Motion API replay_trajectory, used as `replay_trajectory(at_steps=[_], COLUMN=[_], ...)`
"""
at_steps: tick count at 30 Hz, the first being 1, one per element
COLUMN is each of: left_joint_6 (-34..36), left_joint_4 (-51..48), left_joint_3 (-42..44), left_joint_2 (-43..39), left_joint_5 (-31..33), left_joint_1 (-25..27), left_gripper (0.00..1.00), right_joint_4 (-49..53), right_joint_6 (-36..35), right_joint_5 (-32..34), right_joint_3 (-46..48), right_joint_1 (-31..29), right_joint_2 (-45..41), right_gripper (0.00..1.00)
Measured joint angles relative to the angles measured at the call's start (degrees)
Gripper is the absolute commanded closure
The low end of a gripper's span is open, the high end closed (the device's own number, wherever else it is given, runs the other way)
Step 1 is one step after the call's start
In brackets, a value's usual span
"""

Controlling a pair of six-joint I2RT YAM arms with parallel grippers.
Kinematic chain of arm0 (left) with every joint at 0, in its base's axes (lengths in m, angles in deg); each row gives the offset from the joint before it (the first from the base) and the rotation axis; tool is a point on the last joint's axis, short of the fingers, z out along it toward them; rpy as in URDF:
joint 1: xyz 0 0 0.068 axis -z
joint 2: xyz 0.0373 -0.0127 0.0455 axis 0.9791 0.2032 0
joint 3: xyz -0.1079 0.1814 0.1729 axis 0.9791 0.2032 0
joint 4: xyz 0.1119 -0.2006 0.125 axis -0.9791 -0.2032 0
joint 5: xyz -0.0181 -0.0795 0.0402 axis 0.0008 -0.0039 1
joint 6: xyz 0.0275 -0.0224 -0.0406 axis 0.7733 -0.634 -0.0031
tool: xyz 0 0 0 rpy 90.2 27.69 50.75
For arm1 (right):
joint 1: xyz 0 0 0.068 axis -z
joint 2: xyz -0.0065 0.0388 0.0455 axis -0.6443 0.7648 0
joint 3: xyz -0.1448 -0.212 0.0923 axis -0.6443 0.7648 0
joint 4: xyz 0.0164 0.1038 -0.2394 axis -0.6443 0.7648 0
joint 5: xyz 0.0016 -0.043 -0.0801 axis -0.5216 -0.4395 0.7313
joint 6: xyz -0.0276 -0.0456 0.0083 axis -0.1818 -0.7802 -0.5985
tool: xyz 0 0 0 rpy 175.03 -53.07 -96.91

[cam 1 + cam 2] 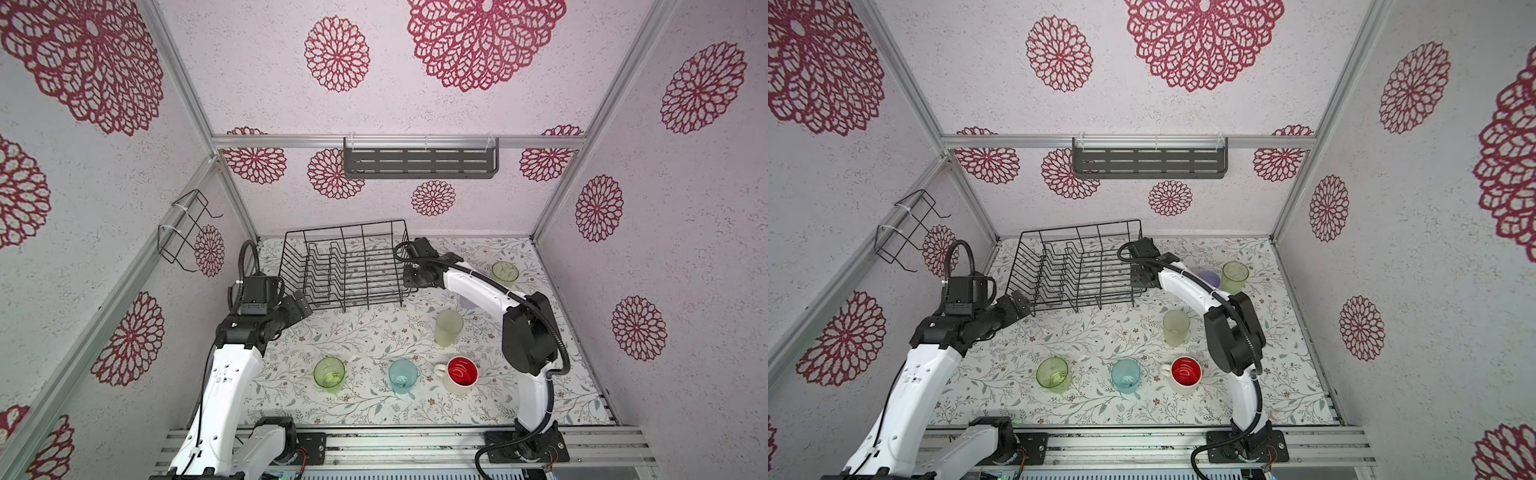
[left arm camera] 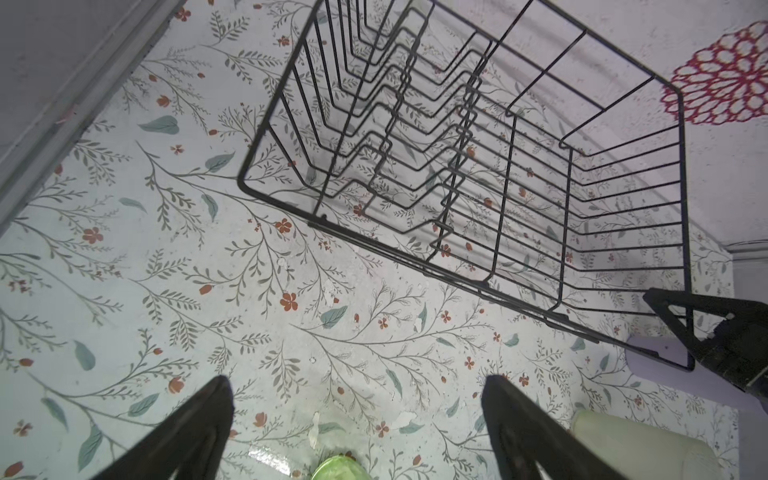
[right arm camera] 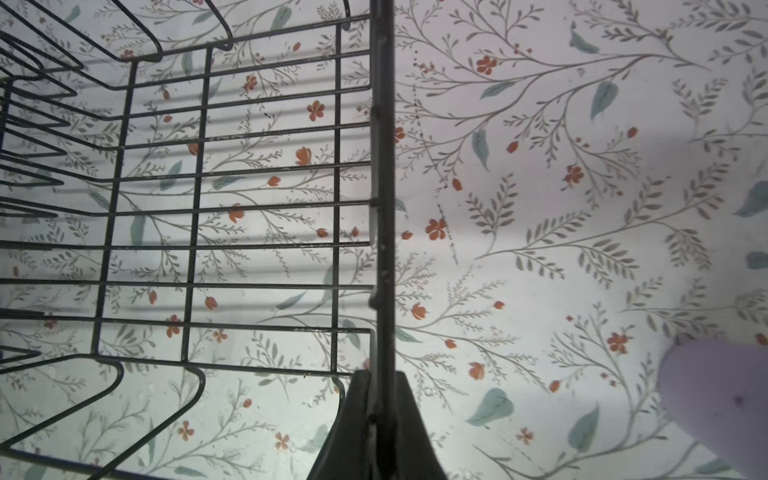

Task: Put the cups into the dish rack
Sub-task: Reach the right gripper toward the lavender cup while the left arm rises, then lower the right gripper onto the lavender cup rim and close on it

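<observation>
Left parallel gripper (image 2: pixel 356 380) hovers spread wide near the front corner of the large black wire dish rack (image 3: pixel 382 166); right parallel gripper (image 3: pixel 380 374) pinches its side rim, likely to reposition it; six small cups (image 1: pixel 449 328) stand unloaded on the floral tabletop (image 1: pixel 374 336)

A lab test booth: bare aluminium frame (image 1: pixel 270 142) around wallpapered panels (image 1: pixel 257 95).

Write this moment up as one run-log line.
right pincer: shut on dish rack rim | left pincer: open, holding nothing | cups: none in rack, all on table
</observation>
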Motion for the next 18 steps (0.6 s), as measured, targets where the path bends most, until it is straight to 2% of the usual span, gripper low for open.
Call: replay_trajectory(at_steps=[7,18], left_joint_6=[-0.5,-1.4], left_joint_4=[-0.5,-0.3], left_joint_3=[0.2,2.0], left_joint_2=[-0.2,-0.3], left_joint_5=[-0.1,-0.3], left_joint_1=[0.0,0.0], left_gripper=[0.03,0.03], right_joint_4=[1.9,2.8], right_joint_6=[-5.2,-5.7], right_joint_5=[-3.0,-0.3], right_joint_3=[1.5,6.2], right_joint_1=[5.0,5.7], right_joint_2=[-1.2,-4.4], right_gripper=[0.93,0.9])
